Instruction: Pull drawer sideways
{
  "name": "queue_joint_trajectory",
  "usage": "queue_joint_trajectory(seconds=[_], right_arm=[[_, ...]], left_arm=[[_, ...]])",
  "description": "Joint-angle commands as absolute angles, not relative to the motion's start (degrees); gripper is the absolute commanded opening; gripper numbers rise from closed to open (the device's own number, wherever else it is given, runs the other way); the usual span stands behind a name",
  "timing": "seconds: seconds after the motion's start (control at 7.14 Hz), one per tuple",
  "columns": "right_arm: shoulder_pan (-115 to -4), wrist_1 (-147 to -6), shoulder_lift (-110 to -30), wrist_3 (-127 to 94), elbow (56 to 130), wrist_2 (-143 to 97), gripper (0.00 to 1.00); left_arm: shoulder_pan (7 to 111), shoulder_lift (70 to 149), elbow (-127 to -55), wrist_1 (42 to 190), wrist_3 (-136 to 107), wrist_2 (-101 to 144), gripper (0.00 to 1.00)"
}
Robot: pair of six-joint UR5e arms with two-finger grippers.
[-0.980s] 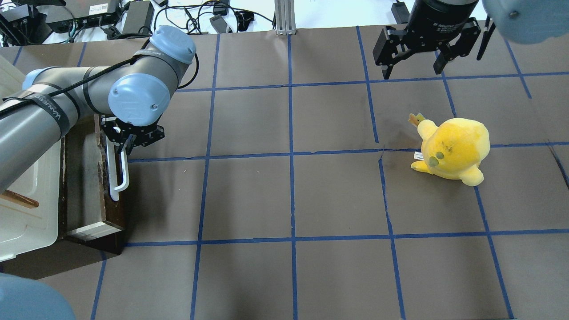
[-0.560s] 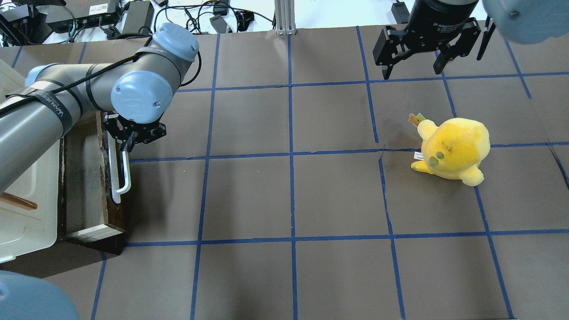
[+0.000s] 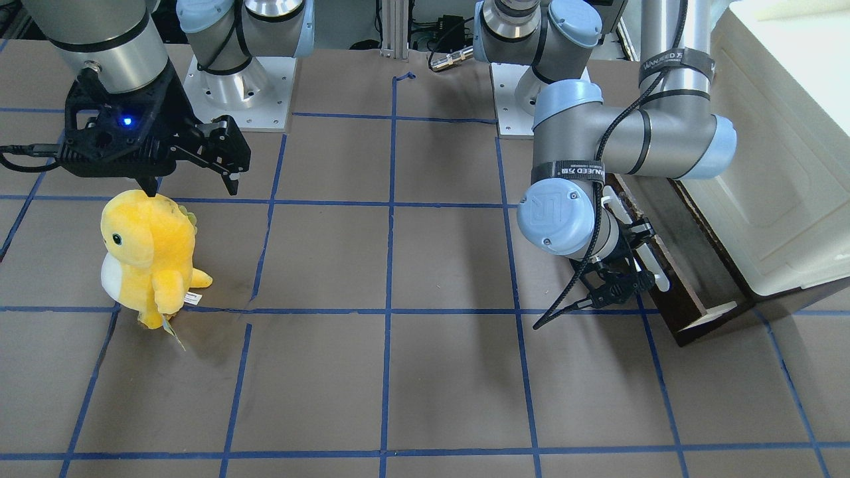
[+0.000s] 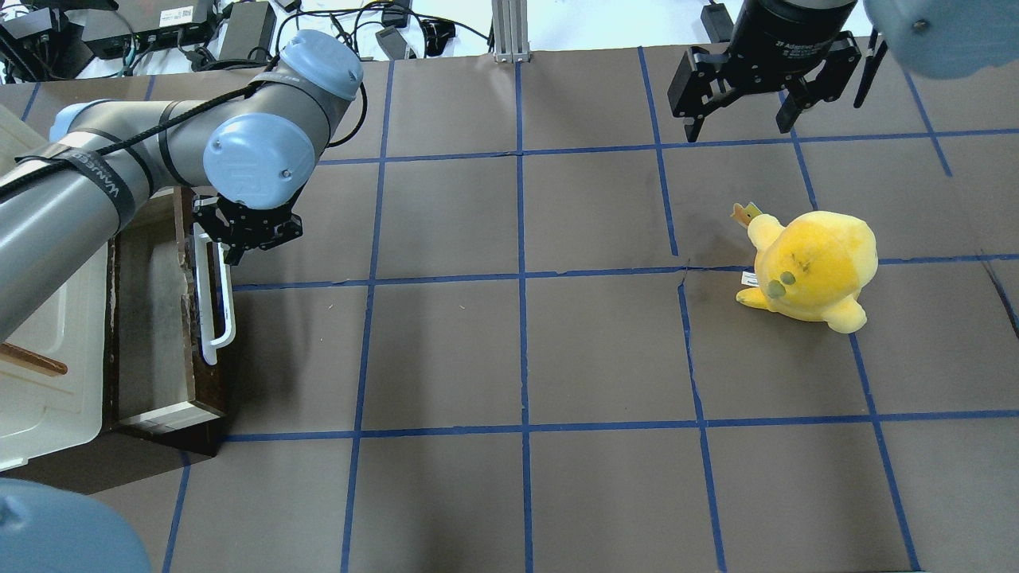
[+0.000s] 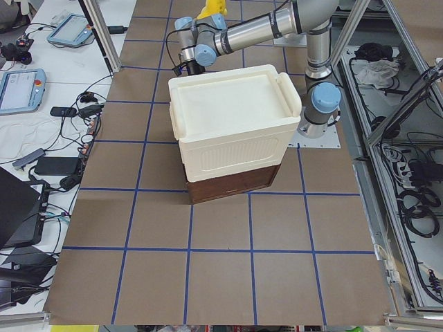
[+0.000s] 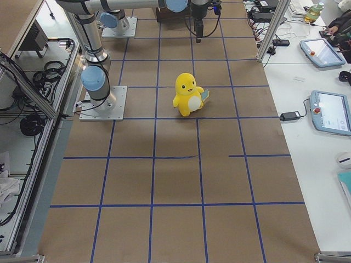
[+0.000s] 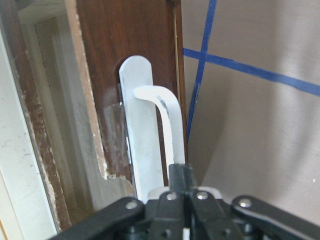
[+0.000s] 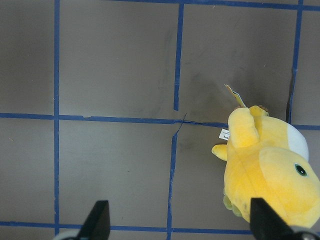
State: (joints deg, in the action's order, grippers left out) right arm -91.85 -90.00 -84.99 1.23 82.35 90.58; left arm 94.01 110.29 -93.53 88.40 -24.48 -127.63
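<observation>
You're in a robotics lab: blue-taped tabletop, teach pendants and tangled cables along its twelve o'clock edge.

A yellow plush toy with a white belly stands upright on the brown table cover marked into squares with blue tape. It is just below the right gripper, a little toward the operators' side and apart from it, with a small tag at its foot. A large cream-white plastic cabinet body sits near the left gripper, on the side away from the table's middle. Past the cover's edge beyond both grippers lie black cables and power bricks and an upright aluminium post.
</observation>
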Motion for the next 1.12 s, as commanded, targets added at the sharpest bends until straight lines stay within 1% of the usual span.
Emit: queue_joint_trajectory(seconds=[0.0,0.28,0.42,0.56,0.7,0.98], right_arm=[[-91.85,-90.00,-84.99,1.23,82.35,90.53,1.00],[-91.85,-90.00,-84.99,1.23,82.35,90.61,1.00],[-91.85,-90.00,-84.99,1.23,82.35,90.53,1.00],[-91.85,-90.00,-84.99,1.23,82.35,90.61,1.00],[-91.85,-90.00,-84.99,1.23,82.35,90.53,1.00],[-91.85,-90.00,-84.99,1.23,82.35,90.53,1.00]], left_arm=[[93.96,110.22,-93.86,88.51,-21.55,-127.35,1.00],[93.96,111.18,-94.48,88.42,-21.71,-127.27,1.00],[93.69,111.70,-94.83,88.33,-21.88,-127.35,0.95],[93.69,111.88,-95.01,88.42,-21.54,-127.35,0.81],[93.60,111.97,-95.01,88.42,-21.97,-127.27,0.74],[93.60,112.06,-95.10,88.42,-21.98,-127.26,0.68]])
